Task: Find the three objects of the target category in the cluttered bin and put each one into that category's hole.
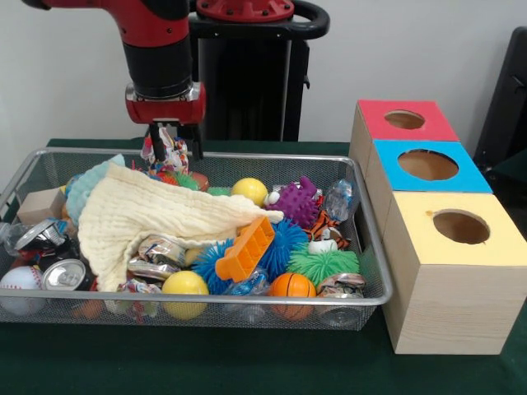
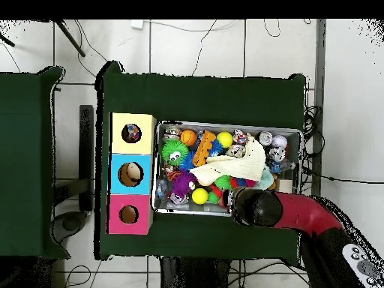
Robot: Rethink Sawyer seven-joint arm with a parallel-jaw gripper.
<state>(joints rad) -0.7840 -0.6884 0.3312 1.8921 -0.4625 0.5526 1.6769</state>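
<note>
My gripper (image 1: 174,141) hangs over the back part of the wire bin (image 1: 206,303), shut on a multicoloured knotted rope toy (image 1: 165,160). The toy dangles from the fingers, and its lower end reaches the heap at the bin's back edge. In the overhead view the arm's wrist (image 2: 251,206) covers both gripper and toy, at the edge of the bin (image 2: 225,124) nearest the robot. Three boxes with round holes stand in a row beside the bin: red (image 1: 403,120), blue (image 1: 427,164) and yellow (image 1: 461,226).
A cream cloth (image 1: 140,218) lies over the bin's left half. Around it are an orange toy brick (image 1: 245,248), blue (image 1: 284,239), green (image 1: 323,265) and purple (image 1: 298,202) spiky balls, yellow balls (image 1: 184,284), a small basketball (image 1: 292,286), crushed cans (image 1: 66,274) and a baseball (image 1: 20,280).
</note>
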